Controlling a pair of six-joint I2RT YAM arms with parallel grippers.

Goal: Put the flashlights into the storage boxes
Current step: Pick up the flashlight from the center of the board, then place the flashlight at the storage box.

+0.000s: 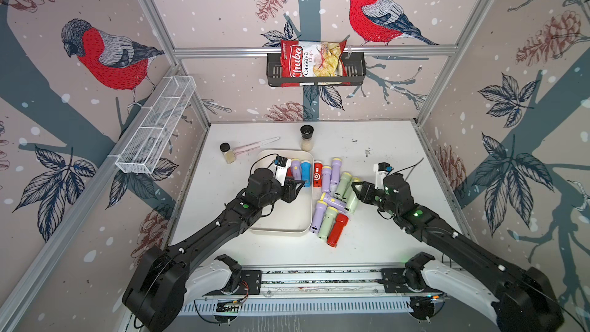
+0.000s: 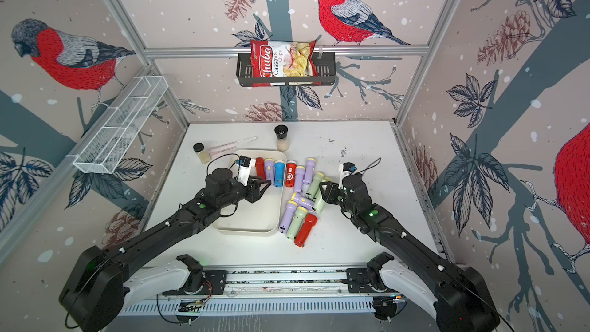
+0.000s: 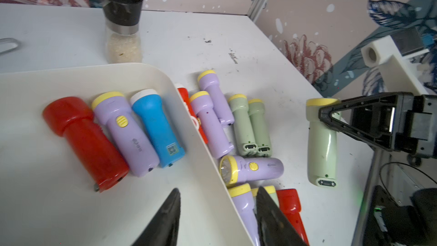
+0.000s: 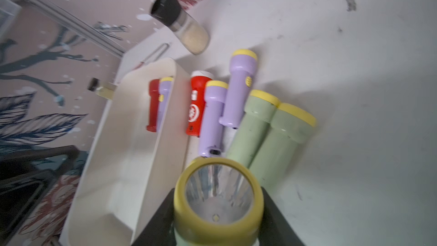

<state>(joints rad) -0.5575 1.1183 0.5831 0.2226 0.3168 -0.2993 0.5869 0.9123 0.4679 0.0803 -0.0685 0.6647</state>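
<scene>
Right gripper point(image 4: 217, 194) is closed on a pale green flashlight point(image 3: 321, 143), just beside the loose flashlights point(image 1: 330, 201) lying on the table point(image 1: 367, 244). Left gripper point(image 3: 217, 189) stands part open, holding nothing, above the cream tray point(image 3: 142, 67), where three flashlights point(image 3: 125, 133) lie side by side.

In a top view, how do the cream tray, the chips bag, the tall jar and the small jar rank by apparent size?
1. cream tray
2. chips bag, on the wall, so distance may mislead
3. tall jar
4. small jar, slightly smaller
</scene>
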